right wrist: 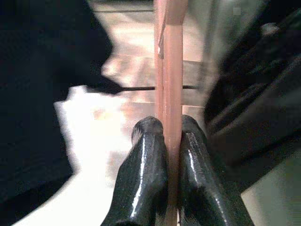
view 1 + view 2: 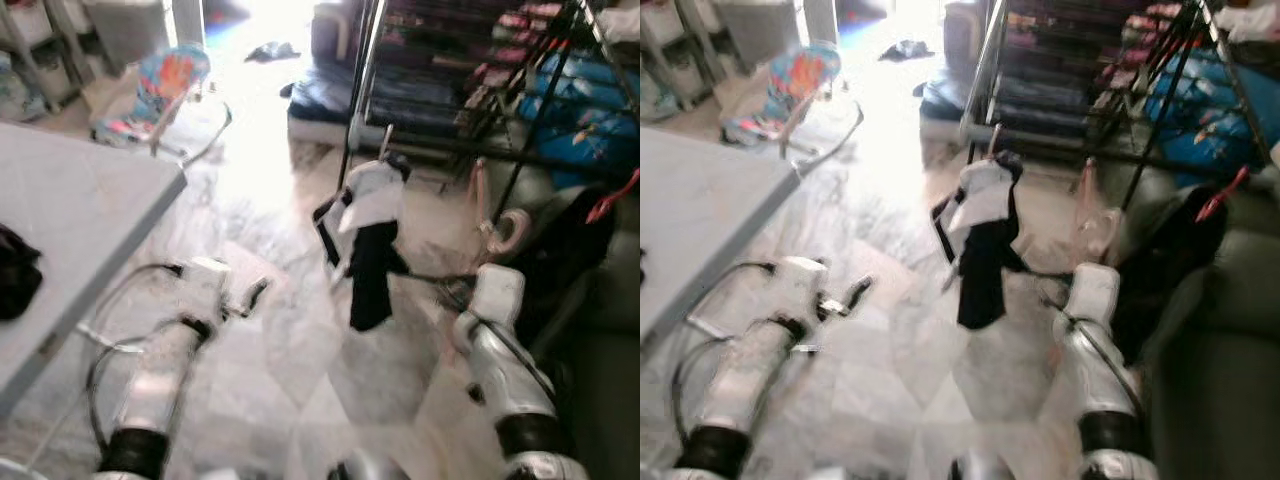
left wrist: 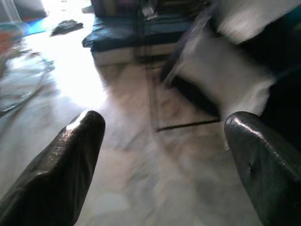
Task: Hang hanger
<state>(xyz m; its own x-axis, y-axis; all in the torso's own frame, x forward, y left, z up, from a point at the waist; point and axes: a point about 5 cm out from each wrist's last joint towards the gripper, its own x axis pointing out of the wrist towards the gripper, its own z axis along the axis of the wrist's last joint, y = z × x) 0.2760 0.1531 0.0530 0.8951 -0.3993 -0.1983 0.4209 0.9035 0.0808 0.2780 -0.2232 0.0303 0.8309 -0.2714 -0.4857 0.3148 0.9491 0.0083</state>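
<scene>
Between the right hand's [image 1: 172, 136] two black fingers [image 1: 143, 174] sits a pink hanger [image 1: 172, 70], clamped edge-on in the right wrist view, its thin body running up and away from the fingertips. From the head views the hanger [image 2: 492, 215] rises just above the white right wrist, its hook curving over near a dark bag [image 2: 570, 250] on the robot's right. Dark fabric lies on both sides of the hanger in the wrist view, blurred.

Ahead stands a black rack [image 2: 470, 90] with slanted legs and shelves of folded things, mostly blue and dark. From the rack's near side hangs a white and black garment [image 2: 372, 240], dropping toward the pale marble floor [image 2: 290, 350]. The hanger is to the right of that garment and apart from it.

Low on the robot's left, the left hand [image 3: 164, 155] is over the floor with its fingers [image 3: 61, 169] wide apart and nothing between them; its wrist view looks toward the garment and a blue mat by the rack, all smeared. A grey bench [image 2: 70, 220] lies at far left with a black object [image 2: 18, 272] on its edge. Farther back stands a colourful baby bouncer [image 2: 160, 90] beside strong glare on the floor.
</scene>
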